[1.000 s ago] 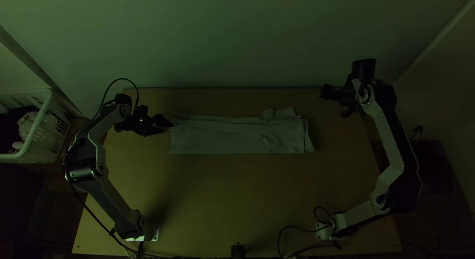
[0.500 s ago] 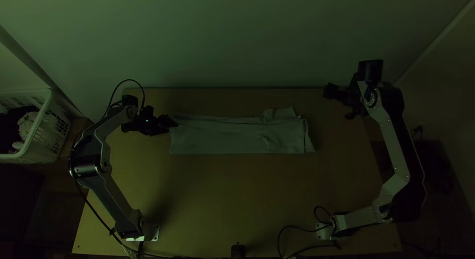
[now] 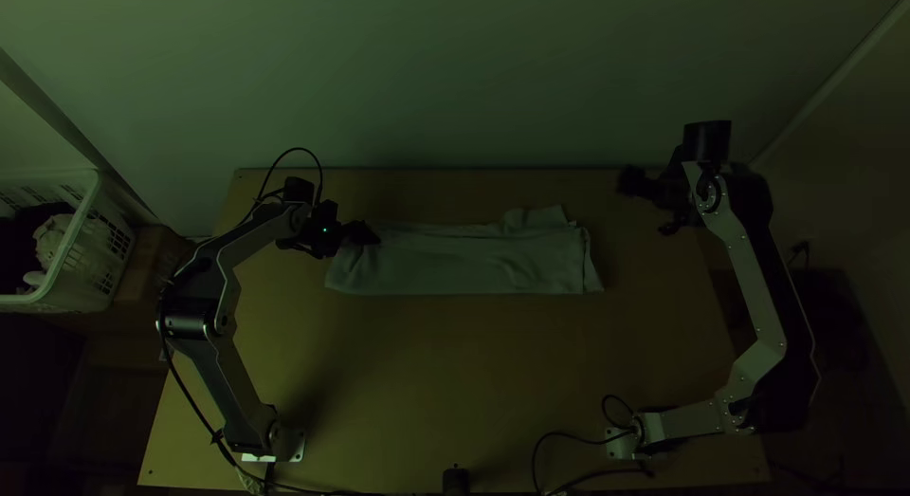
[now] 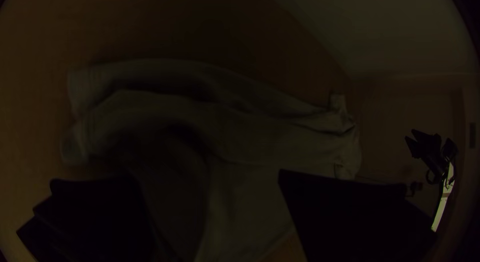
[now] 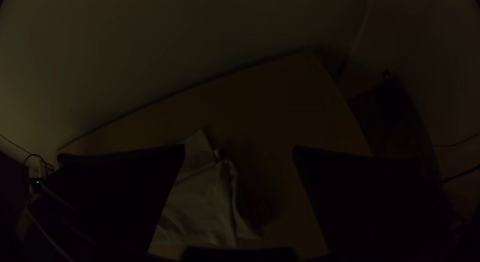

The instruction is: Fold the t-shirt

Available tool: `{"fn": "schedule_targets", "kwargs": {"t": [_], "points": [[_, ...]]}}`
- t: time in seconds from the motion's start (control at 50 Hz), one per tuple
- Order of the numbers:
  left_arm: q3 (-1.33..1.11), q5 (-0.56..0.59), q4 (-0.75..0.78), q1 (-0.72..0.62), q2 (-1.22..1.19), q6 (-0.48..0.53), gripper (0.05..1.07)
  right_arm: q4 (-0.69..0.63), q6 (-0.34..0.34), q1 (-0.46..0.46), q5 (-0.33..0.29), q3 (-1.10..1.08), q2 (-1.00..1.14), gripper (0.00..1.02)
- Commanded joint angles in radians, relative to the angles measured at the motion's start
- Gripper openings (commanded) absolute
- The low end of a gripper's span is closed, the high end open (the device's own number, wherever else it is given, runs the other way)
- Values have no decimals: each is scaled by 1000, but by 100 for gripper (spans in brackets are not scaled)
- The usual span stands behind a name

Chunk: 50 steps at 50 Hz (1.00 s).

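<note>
The pale t-shirt point(image 3: 460, 266) lies folded into a long strip across the table, with a small bunched part at its upper right. In the top view my left gripper point(image 3: 370, 234) is over the strip's upper left end and hides part of it. In the left wrist view, the left gripper point(image 4: 205, 177) stands open, with the wrinkled cloth point(image 4: 265, 137) in view between and beyond its fingers. My right gripper point(image 3: 629, 180) is off the shirt's right end, towards the back. It stands open in the right wrist view point(image 5: 239, 151), with the shirt's end point(image 5: 202, 202) beside one finger.
A white basket point(image 3: 71, 297) holding cloth stands left of the table point(image 3: 455, 363). The wall point(image 3: 455, 79) rises behind the back edge. Cables point(image 3: 569, 439) run along the front near the right base, beside a small dark object point(image 3: 456, 481).
My left gripper has moved right, from beside the shirt's left end to over it. The right gripper has stayed about where it was. Most of the shirt lies as before.
</note>
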Motion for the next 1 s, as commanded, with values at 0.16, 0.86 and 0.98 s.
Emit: {"fn": "schedule_targets", "kwargs": {"t": [0.16, 0.86, 0.98], "points": [[-112, -74, 29, 12, -7, -36, 8, 10, 19, 12, -4, -77, -55, 99], [-14, -291, -182, 388, -119, 275, 8, 187, 10, 25, -4, -281, -125, 99], [44, -367, -250, 416, -126, 324, 8, 214, 10, 23, -4, -300, -132, 99]]}}
